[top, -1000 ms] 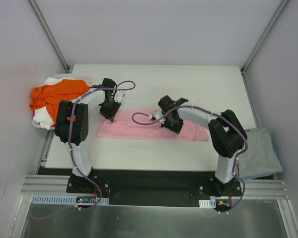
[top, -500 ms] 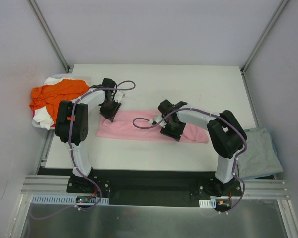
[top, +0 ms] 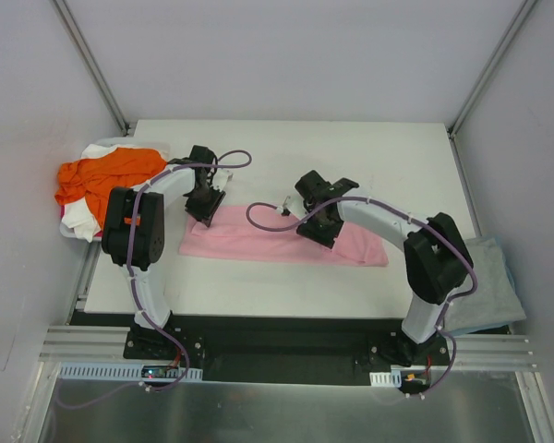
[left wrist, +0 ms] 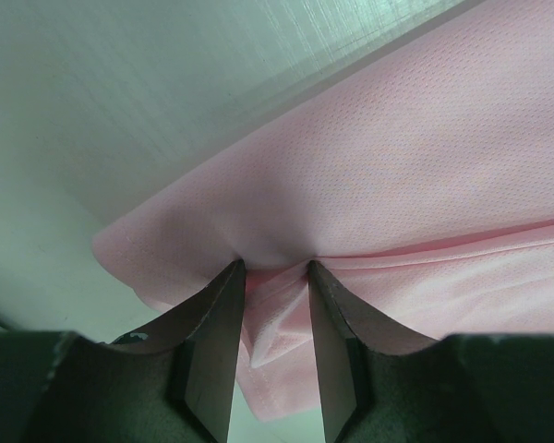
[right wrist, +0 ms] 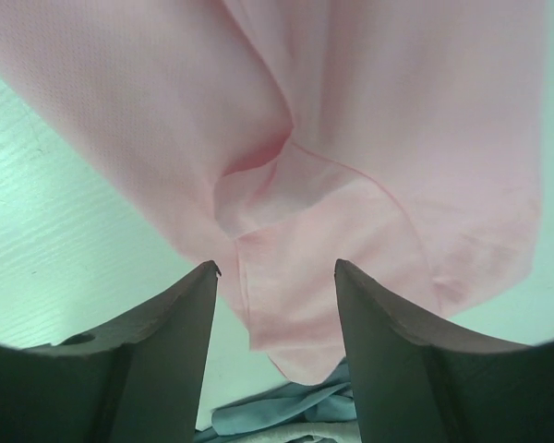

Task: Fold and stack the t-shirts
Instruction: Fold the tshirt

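A light pink t-shirt (top: 258, 242) lies across the table as a long folded strip. My left gripper (top: 204, 210) is at its far left corner. In the left wrist view my left gripper (left wrist: 272, 269) is part open around a bunched fold of the pink t-shirt (left wrist: 397, 166). My right gripper (top: 316, 226) hovers over the right part of the strip. In the right wrist view my right gripper (right wrist: 277, 269) stands open, and the pink t-shirt (right wrist: 351, 138) lies loose below it. An orange t-shirt (top: 106, 175) lies on a white one (top: 83, 221) at the left. A grey-blue t-shirt (top: 485, 281) lies at the right.
The white table (top: 351, 157) is walled by grey panels on three sides. The orange and white pile hangs over the table's left edge. The grey-blue t-shirt (right wrist: 277, 420) rests beside the table's right edge, near the right arm's base.
My right gripper has opened and let go of the pink t-shirt, shifting slightly toward the back. The right arm's elbow has swung right. The left gripper has held still.
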Controlling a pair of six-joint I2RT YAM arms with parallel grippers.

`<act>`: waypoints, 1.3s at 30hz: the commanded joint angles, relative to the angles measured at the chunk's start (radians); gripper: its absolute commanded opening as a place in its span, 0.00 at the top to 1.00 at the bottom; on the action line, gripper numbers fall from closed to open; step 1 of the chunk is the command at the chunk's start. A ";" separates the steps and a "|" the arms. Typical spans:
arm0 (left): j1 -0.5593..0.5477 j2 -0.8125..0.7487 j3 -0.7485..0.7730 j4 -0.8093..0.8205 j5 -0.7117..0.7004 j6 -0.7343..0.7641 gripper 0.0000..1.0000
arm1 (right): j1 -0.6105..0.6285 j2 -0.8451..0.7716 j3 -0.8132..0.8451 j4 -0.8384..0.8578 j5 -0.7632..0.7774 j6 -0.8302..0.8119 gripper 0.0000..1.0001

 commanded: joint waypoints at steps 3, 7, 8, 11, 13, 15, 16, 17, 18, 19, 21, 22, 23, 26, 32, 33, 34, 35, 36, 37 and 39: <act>0.013 -0.029 0.025 -0.016 -0.021 0.006 0.66 | 0.002 -0.086 0.064 -0.044 0.044 0.011 0.43; 0.013 -0.033 0.034 -0.014 -0.032 0.003 0.66 | -0.006 -0.091 0.043 -0.021 0.076 0.002 0.43; 0.013 -0.044 0.035 -0.011 -0.026 -0.002 0.64 | -0.009 -0.094 0.036 -0.015 0.082 0.003 0.43; 0.013 -0.087 0.041 0.000 -0.003 0.001 0.52 | -0.013 -0.124 0.009 0.015 0.096 0.013 0.37; 0.013 -0.113 0.053 0.003 0.022 -0.002 0.43 | -0.013 -0.150 0.003 0.019 0.101 0.022 0.30; 0.013 -0.151 0.064 0.006 0.043 -0.001 0.41 | -0.013 -0.166 -0.004 0.026 0.109 0.026 0.30; 0.013 -0.164 0.074 0.007 0.051 0.000 0.36 | -0.013 -0.184 -0.007 0.031 0.112 0.029 0.30; 0.013 -0.185 0.082 0.010 0.059 -0.002 0.35 | -0.013 -0.193 -0.013 0.042 0.116 0.033 0.29; 0.013 -0.194 0.087 0.010 0.060 -0.002 0.34 | -0.013 -0.204 -0.014 0.046 0.118 0.036 0.28; 0.013 -0.203 0.096 0.010 0.062 -0.002 0.34 | -0.013 -0.210 -0.016 0.048 0.119 0.037 0.28; 0.013 -0.222 0.100 0.010 0.063 0.000 0.33 | -0.013 -0.226 -0.011 0.043 0.118 0.045 0.27; 0.013 -0.228 0.096 0.010 0.065 0.000 0.33 | -0.012 -0.226 -0.011 0.042 0.119 0.048 0.27; 0.013 -0.237 0.091 0.010 0.066 0.001 0.32 | -0.013 -0.224 -0.011 0.036 0.119 0.049 0.27; 0.013 -0.242 0.061 0.010 0.076 0.001 0.31 | -0.013 -0.220 -0.020 0.034 0.121 0.056 0.27; 0.013 -0.231 -0.005 0.015 0.099 0.000 0.32 | -0.015 -0.211 -0.043 0.045 0.135 0.049 0.27; 0.013 -0.227 -0.010 0.015 0.100 -0.002 0.32 | -0.016 -0.204 -0.045 0.046 0.132 0.051 0.27; 0.013 -0.224 -0.021 0.020 0.103 -0.004 0.33 | -0.016 -0.201 -0.048 0.046 0.127 0.051 0.27; 0.014 -0.214 -0.027 0.023 0.103 -0.004 0.33 | -0.015 -0.200 -0.054 0.052 0.125 0.051 0.27; 0.013 -0.211 -0.028 0.024 0.105 -0.004 0.33 | -0.015 -0.198 -0.054 0.052 0.125 0.052 0.27; 0.014 -0.207 -0.034 0.027 0.103 -0.002 0.33 | -0.016 -0.198 -0.054 0.055 0.125 0.052 0.27; 0.013 -0.201 -0.039 0.032 0.102 -0.002 0.33 | -0.016 -0.198 -0.059 0.057 0.121 0.052 0.26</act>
